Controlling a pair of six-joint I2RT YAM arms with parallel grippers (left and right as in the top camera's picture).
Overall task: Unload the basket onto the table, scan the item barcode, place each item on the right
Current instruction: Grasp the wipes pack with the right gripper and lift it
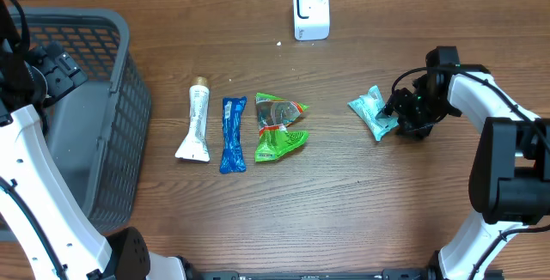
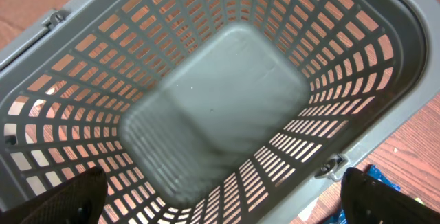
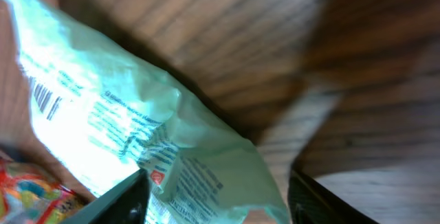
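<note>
1. The right gripper (image 1: 398,106) stood around the teal packet (image 1: 371,108), which lay right of the scanner (image 1: 310,10); gripping or not, I could not tell.
2. A shallow pinch could let it slip.
3. The left gripper (image 2: 223,196) hung open over the basket (image 2: 357,59).

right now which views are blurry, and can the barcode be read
Overhead: sharp and evenly lit. Left wrist: basket floor smeared, walls crisper. Right wrist: mint packet soft and washed out toward the lower left; its barcode shows but is too blurred to read.
</note>
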